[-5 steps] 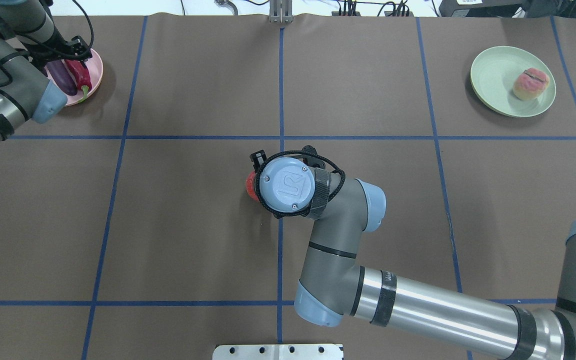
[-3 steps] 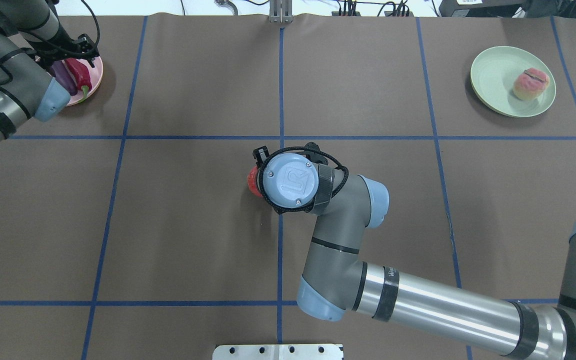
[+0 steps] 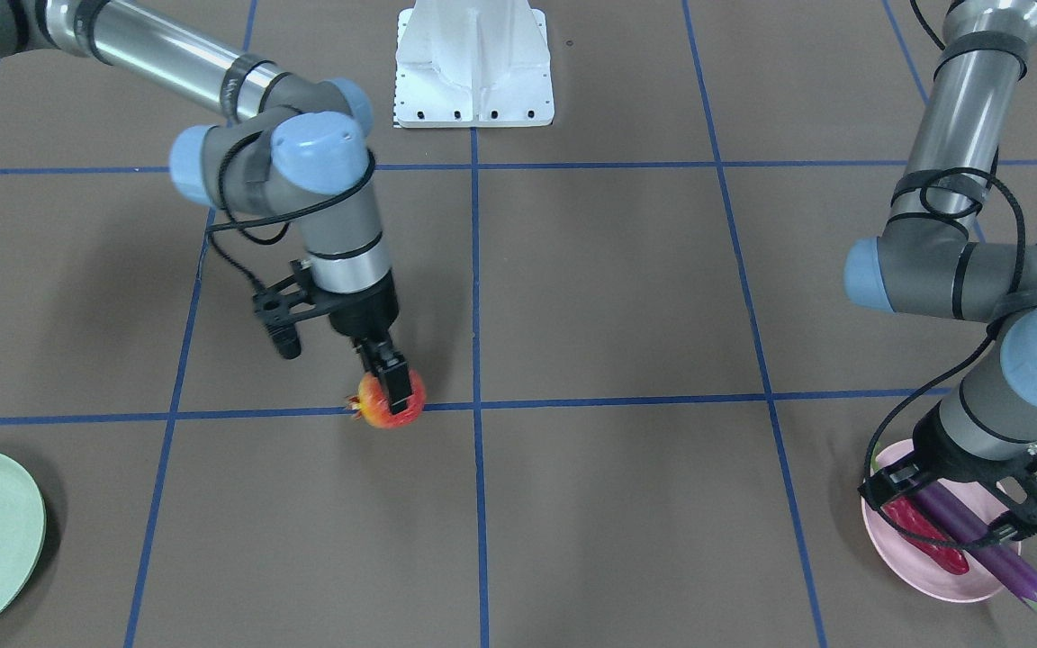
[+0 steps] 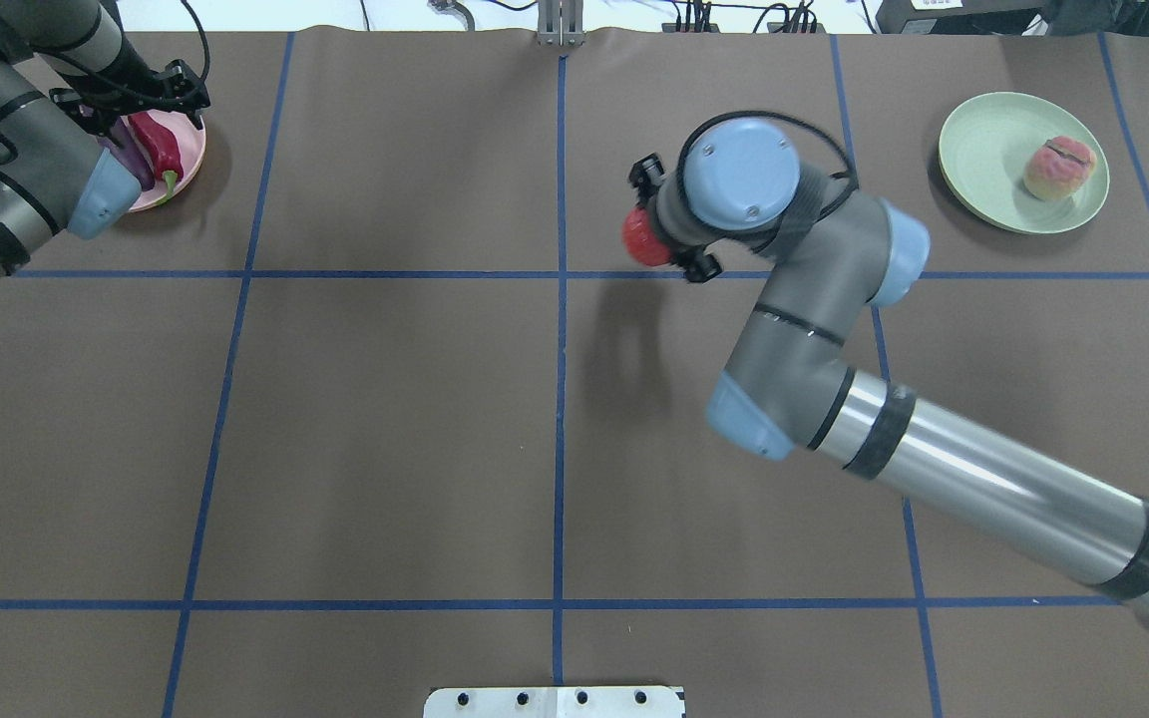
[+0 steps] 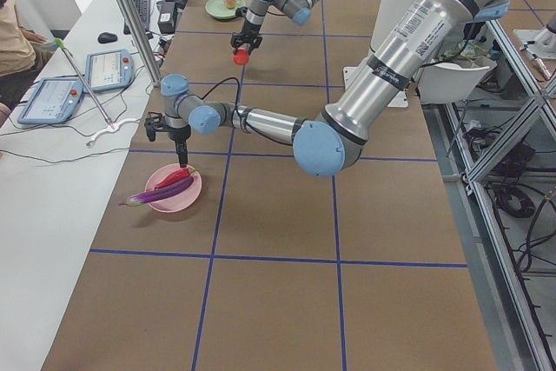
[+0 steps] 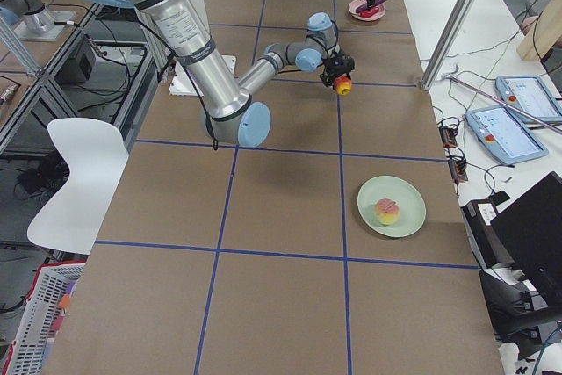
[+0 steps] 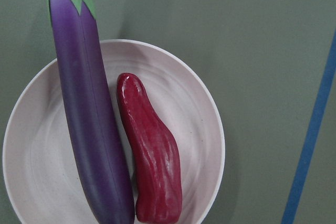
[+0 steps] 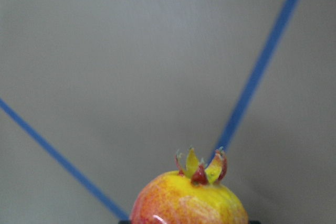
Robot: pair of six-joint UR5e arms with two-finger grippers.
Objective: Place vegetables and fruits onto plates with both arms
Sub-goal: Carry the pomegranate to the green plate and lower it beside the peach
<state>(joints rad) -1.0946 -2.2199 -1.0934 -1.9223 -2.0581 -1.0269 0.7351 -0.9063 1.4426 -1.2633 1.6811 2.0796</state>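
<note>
My right gripper (image 3: 395, 389) is shut on the bumpy red-orange fruit (image 4: 644, 239) and holds it above the table, right of the centre line. The fruit fills the bottom of the right wrist view (image 8: 189, 203). The peach (image 4: 1059, 168) lies on the mint green plate (image 4: 983, 150) at the far right. The purple eggplant (image 7: 89, 119) and the red chili (image 7: 152, 166) lie side by side on the pink plate (image 7: 194, 129) at the far left. My left gripper (image 3: 951, 504) hovers over that plate, open and empty.
The white base block (image 3: 473, 63) sits at the robot's edge of the table. Blue tape lines (image 4: 560, 399) divide the brown mat. A metal post (image 4: 560, 25) stands at the far edge. Tablets and cables lie beyond the far edge (image 5: 87, 76).
My right arm has lifted the red-orange fruit off the table centre and carried it far and right, toward the green plate. My left gripper has drawn back slightly from the pink plate.
</note>
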